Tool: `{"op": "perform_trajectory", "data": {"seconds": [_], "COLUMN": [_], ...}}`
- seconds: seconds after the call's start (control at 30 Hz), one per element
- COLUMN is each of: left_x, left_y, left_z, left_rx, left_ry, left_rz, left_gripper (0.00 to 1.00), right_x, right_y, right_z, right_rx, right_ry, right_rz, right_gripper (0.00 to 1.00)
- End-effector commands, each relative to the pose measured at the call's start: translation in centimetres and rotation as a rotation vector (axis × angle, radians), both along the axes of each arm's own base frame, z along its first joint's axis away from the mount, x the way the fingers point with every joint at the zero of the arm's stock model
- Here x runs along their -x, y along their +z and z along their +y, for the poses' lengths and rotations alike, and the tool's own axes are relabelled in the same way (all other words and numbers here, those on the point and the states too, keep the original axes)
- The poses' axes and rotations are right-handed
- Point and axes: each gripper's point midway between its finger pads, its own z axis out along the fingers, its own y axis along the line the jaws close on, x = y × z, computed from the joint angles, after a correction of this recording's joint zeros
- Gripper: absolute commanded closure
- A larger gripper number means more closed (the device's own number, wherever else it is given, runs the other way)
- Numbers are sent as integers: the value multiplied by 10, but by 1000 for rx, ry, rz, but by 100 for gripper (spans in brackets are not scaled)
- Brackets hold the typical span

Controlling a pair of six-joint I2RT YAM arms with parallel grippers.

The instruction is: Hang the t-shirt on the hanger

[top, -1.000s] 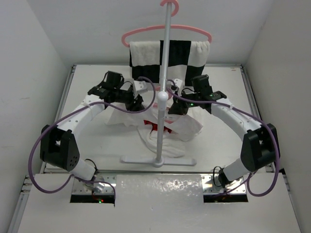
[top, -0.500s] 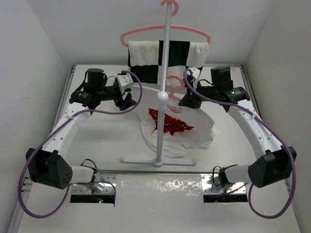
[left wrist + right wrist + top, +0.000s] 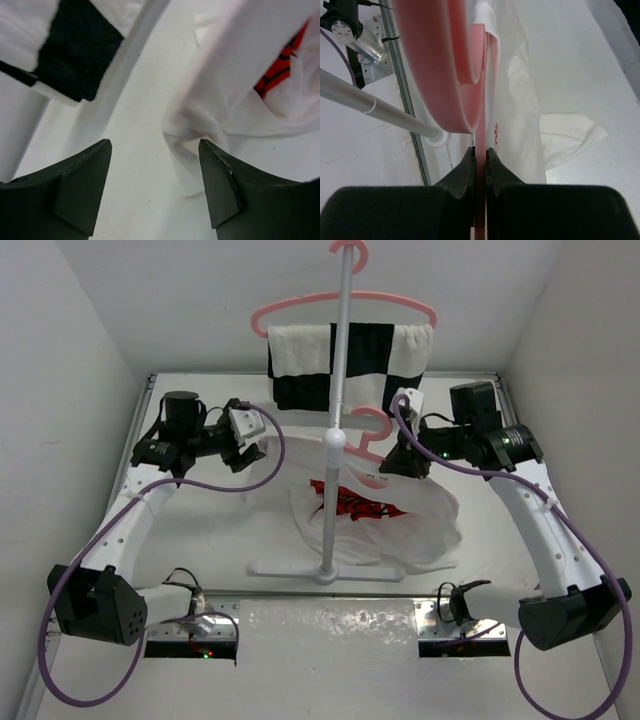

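The white t-shirt with its red print lies bunched behind the stand, reaching out on both sides of it, its top drawn up toward the pink hanger. My right gripper is shut on the hanger's thin bar, just below the curved hook, and the t-shirt hangs beside it. My left gripper stands open left of the shirt with nothing between its fingers. In the left wrist view a fold of the t-shirt lies just beyond the open gripper, not touching it.
A grey stand pole rises from a flat base at the table's middle. On its top hangs a second pink hanger with a black-and-white checkered cloth. White walls close in both sides.
My left gripper opened, let go of the shirt and drew back to the left. My right arm swung right and up with the hanger, dragging the shirt rightward.
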Motion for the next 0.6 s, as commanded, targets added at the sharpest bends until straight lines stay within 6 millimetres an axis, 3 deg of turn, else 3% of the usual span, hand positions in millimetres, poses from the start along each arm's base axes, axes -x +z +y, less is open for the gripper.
{"op": "perform_trajectory", "data": {"seconds": [0.0,0.03,0.13,0.17,0.23,0.43,0.57], "left_x": [16,22,31,32,31,34,32], "left_y": [-11,-12,-16,-20,-22,-40,-51], "left_z": [-7,-12,-21,-22,-21,8,28], "left_rx": [-19,-10,39,61,66,32,10], "left_ry": [-133,-170,-226,-213,-187,-78,-13], "left_rz": [-5,7,42,79,92,124,137], "left_gripper": [33,34,53,74,100,100,100], "right_x": [10,10,12,12,15,10,10], "right_y": [30,30,32,33,36,46,54], "right_z": [4,3,1,1,0,-21,-25], "right_rx": [-53,-51,-48,-49,-50,-17,-5], "right_ry": [36,32,23,19,16,-33,-27], "right_rz": [-78,-80,-90,-90,-101,-167,-207], "right_gripper": [100,100,100,100,100,100,100]}}
